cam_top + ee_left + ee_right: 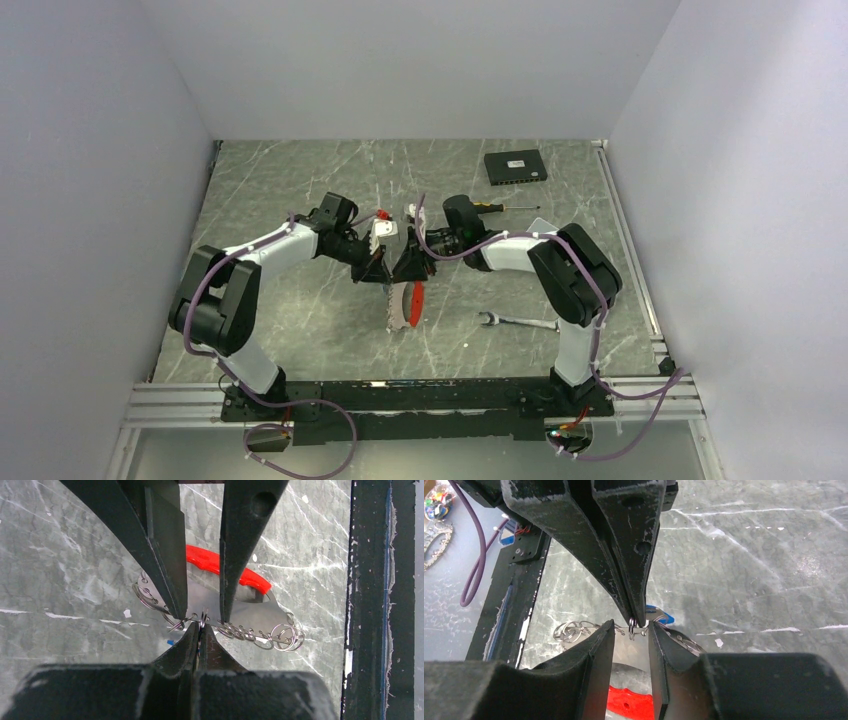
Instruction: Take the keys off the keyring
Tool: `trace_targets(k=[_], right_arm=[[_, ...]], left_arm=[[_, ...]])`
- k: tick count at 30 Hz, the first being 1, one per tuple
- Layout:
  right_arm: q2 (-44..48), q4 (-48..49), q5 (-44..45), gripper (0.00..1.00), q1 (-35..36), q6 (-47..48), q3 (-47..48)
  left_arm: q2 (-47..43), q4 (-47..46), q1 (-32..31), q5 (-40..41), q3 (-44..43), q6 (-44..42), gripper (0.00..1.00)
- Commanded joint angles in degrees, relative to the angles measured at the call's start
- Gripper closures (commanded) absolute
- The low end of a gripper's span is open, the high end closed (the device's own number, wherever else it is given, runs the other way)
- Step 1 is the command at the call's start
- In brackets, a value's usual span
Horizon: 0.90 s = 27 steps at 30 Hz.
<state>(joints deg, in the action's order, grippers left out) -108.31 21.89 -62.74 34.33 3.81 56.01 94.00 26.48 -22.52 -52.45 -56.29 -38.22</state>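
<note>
The keyring [413,300] hangs above the table centre between both grippers, with a red tag [207,560] and a flat silvery plate [250,611] below its chain of small rings [287,636]. My left gripper [201,626] is shut on one small ring of the chain. My right gripper [631,630] is open, with a finger [170,565] on each side of that ring, tips at the chain. A blue key head [655,611] peeks out behind the left gripper's tips; the rest of the keys are hidden. In the top view the left gripper [383,268] and right gripper [408,262] meet tip to tip.
A silver wrench [515,322] lies on the table to the right of the grippers. A yellow-and-black screwdriver [500,208] lies behind the right arm. A black box [515,166] sits at the back right. White walls enclose the table on three sides.
</note>
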Motion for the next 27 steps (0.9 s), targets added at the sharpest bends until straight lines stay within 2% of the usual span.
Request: trace_targets(k=[1, 9, 14, 18, 20, 24, 27], right_arm=[[-0.50, -2.20, -1.21, 0.65, 0.89, 2.77, 3.32], [-1.89, -7.40, 0.03, 0.77, 1.66, 6.19, 5.42], [-1.74, -9.88, 0.99, 0.99, 1.75, 9.04, 5.17], [-1.09, -11.30, 2.04, 1.00, 1.80, 10.81, 4.94], [-0.27, -9.04, 3.00, 1.00, 1.73, 9.78, 3.82], [2.07, 1.74, 5.25, 1.00, 1.71, 3.40, -0.27], [2.56, 9.35, 6.19, 1.00, 1.46, -1.79, -2.43]], left_arm=[[-1.25, 0.35, -0.15, -1.85, -2.22, -1.43, 1.00], [-1.38, -0.69, 0.09, -2.21, -2.28, 0.80, 1.00], [-1.75, -2.00, 1.18, -4.24, -1.81, 2.71, 1.00], [-1.96, -2.24, 2.05, -4.95, -1.79, 3.44, 1.00], [-1.97, -2.69, 2.30, -5.34, -1.73, 4.10, 0.97], [-1.68, -4.62, 3.34, -6.75, -1.23, 7.23, 0.77], [-1.42, -7.01, 4.82, -8.50, 0.03, 9.46, 0.76]])
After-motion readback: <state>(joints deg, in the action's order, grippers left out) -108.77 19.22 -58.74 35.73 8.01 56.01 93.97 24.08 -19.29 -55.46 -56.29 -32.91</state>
